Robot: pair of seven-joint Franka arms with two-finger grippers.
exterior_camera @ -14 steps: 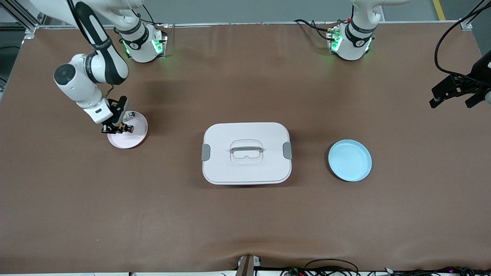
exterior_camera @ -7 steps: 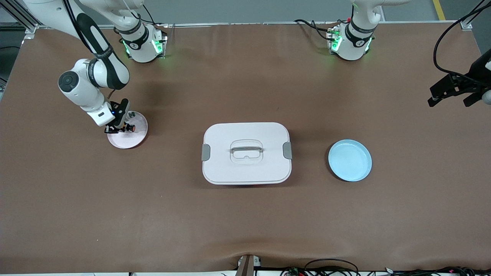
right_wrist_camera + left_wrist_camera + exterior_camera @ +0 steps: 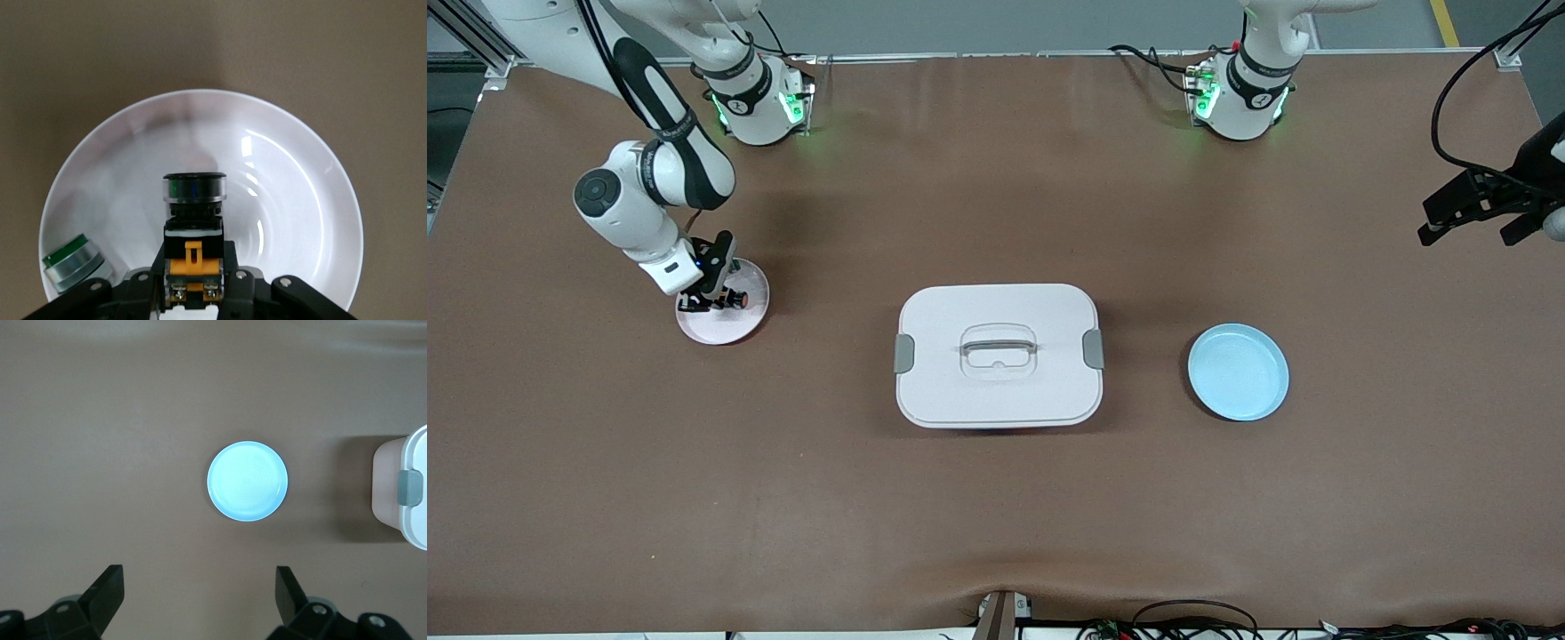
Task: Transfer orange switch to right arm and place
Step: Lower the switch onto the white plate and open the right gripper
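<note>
Gripping now: the right gripper has its jaws closed on the orange switch, low over the pink plate
Right gripper, wrist view: the gripper clamps the switch by its black and orange body, one jaw on each side
Switch: its round button end sticks out past the jaw tips, over the middle of the plate; whether it touches the plate I cannot tell
Switch colours: orange clip and block between the jaws, black collar around the button end
Green and silver part: lies on the plate by its rim, to one side of the jaws and apart from the switch
Same part, front view: mostly hidden by the right gripper
Plate: sits on the table toward the right arm's end
Left gripper: hangs in the air at the left arm's end of the table, its arm waiting
Left jaws: spread wide and holding nothing; both fingers show at the edge of the left wrist view
Blue plate: lies bare on the table, seen between the open left jaws and well past their tips
White box: lidded, with a handle on top and grey clasps, between the two plates
Box, left wrist view: only one end with a grey clasp shows
</note>
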